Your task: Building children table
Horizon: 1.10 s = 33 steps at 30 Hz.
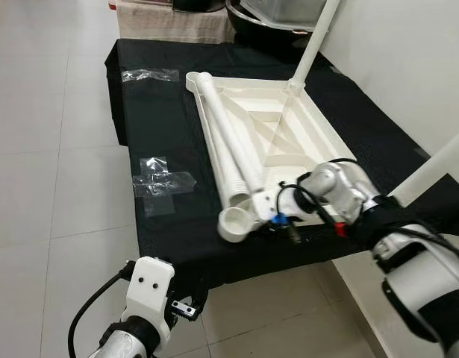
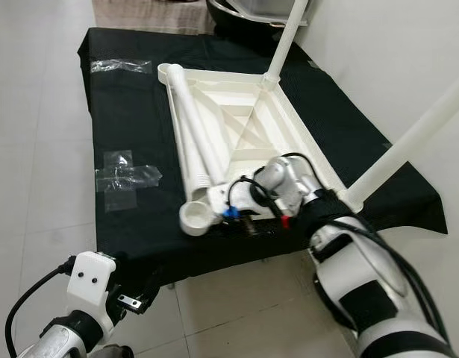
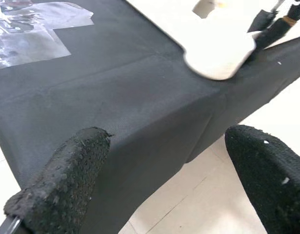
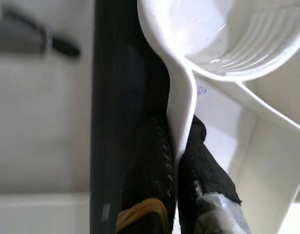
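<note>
While the right gripper (image 4: 176, 161) pinches the tabletop's (image 1: 289, 119) thin rim, it may slip; left fingers (image 3: 62, 180) spread.

A low table (image 1: 162, 127) draped in black cloth stands on the pale tiled floor (image 1: 42, 149). On it lie an upturned white tabletop (image 1: 289, 127), two loose white legs (image 1: 229, 145) and strips of clear tape.

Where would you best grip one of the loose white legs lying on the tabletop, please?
Probably mid-shaft on the outer loose leg, coming from above with fingers across it: it lies flat on the upturned tabletop, its round tube slim there, away from the right gripper.
</note>
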Tool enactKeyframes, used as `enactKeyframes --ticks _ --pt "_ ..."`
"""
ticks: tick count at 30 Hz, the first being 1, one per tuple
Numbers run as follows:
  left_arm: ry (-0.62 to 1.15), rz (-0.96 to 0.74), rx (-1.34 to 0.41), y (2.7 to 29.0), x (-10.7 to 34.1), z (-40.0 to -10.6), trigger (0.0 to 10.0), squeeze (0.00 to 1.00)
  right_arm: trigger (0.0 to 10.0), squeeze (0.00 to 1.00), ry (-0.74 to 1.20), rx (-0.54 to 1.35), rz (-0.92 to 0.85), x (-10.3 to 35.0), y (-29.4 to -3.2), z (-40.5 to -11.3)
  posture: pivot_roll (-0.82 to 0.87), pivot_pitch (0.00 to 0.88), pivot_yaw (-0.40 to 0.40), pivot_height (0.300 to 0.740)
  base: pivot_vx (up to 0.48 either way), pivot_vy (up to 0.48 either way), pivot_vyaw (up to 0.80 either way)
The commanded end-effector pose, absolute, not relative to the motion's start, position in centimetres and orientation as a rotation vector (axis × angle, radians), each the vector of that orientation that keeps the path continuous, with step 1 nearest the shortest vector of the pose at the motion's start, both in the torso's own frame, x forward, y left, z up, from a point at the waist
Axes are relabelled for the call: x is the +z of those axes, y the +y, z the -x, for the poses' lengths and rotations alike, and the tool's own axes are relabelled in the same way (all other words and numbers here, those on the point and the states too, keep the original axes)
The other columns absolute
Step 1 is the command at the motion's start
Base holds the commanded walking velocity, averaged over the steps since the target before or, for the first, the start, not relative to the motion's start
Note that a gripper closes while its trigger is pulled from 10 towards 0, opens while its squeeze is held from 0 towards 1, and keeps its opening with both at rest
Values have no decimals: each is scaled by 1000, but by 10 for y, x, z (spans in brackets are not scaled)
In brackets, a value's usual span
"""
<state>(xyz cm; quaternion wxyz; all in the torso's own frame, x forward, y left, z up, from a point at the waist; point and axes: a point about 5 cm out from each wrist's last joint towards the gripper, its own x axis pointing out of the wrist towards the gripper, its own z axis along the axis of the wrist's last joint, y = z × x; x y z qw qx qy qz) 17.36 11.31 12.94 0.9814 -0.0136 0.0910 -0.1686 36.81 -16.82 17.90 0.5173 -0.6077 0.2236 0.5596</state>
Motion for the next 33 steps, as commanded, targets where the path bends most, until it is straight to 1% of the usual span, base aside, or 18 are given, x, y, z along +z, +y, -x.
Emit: enactKeyframes --ticks 1,2,3,5,6,7,10,15,16,18,19,23,24,25,28,33 --pt "206 38 -346 111 127 -172 10000 0 0 0 576 1315 1565 174 -183 -367 70 161 -206 740 0 0 0" --pt "207 37 -346 111 126 -172 10000 0 0 0 605 1323 1602 173 -191 -365 76 159 -210 740 0 0 0" --pt "207 37 -346 111 126 -172 10000 0 0 0 605 1323 1602 173 -191 -365 76 159 -210 740 0 0 0" --pt "208 35 -346 111 126 -171 10000 0 0 0 647 1346 1653 169 -204 -361 76 157 -209 740 0 0 0" --pt "208 35 -346 111 126 -171 10000 0 0 0 683 1316 1718 167 -214 -361 76 157 -209 740 0 0 0" --pt "208 35 -346 111 126 -171 10000 0 0 0 683 1316 1718 167 -214 -361 76 157 -209 740 0 0 0" --pt "210 37 -347 111 125 -171 10000 0 0 0 713 1229 1802 165 -228 -363 78 151 -208 740 0 0 0" --pt "211 35 -347 110 125 -171 10000 0 0 0 671 1163 1847 169 -229 -368 77 150 -208 740 0 0 0" --pt "212 35 -346 111 125 -171 10000 0 10000 0 638 1140 1833 172 -226 -371 77 150 -209 740 0 0 0" --pt "213 34 -346 111 125 -171 10000 0 10000 0 613 1127 1824 174 -224 -373 77 150 -209 740 0 0 0" --pt "212 35 -344 111 125 -171 10000 0 10000 0 568 1103 1847 178 -220 -376 75 153 -210 740 0 0 0" --pt "212 36 -343 111 125 -172 10000 0 10000 0 532 1057 1825 184 -217 -380 78 154 -213 740 0 0 0" --pt "212 35 -342 111 125 -172 10000 0 10000 1000 499 1032 1757 190 -213 -383 78 154 -212 740 0 0 0" --pt "213 35 -341 111 125 -172 10000 0 10000 1000 493 1026 1712 195 -211 -384 77 154 -209 740 0 0 0" --pt "213 34 -340 111 125 -172 10000 0 10000 1000 491 1052 1686 202 -212 -383 76 156 -209 740 0 0 0" --pt "212 35 -341 111 125 -172 10000 0 10000 1000 529 1042 1717 212 -221 -383 73 155 -207 740 0 0 0"
